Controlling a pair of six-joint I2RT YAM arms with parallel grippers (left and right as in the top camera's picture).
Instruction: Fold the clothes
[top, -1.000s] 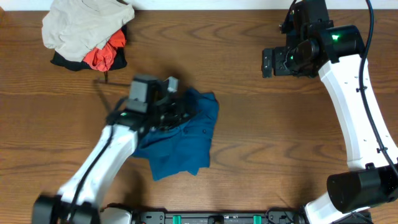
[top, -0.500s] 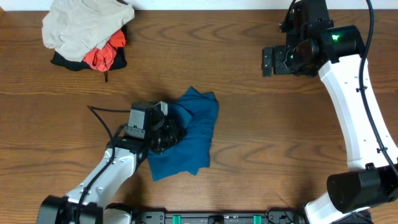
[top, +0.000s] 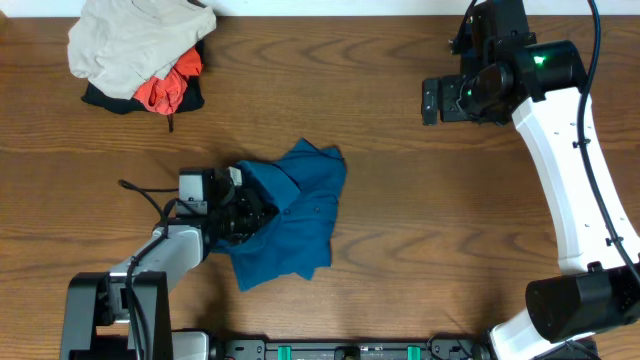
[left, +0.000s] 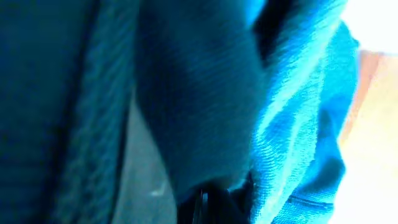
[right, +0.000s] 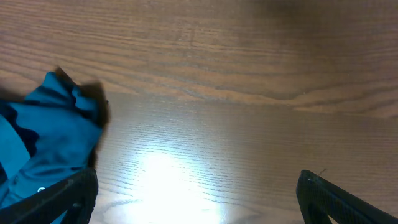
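Note:
A crumpled teal shirt (top: 295, 215) lies on the wooden table left of centre. My left gripper (top: 245, 212) is low at the shirt's left edge, shut on the shirt; teal fabric (left: 205, 99) fills the left wrist view. My right gripper (top: 432, 100) is held high at the far right, open and empty. Its wrist view shows its two finger tips wide apart (right: 196, 199) over bare wood and the shirt's edge (right: 53, 124) at the left.
A pile of clothes (top: 140, 50), beige on top with orange and black beneath, sits at the table's far left corner. The table's front edge carries a black rail (top: 330, 350).
My left arm has pulled down and left, toward the table's front left, dragging the shirt's left edge with it. The right arm has not moved.

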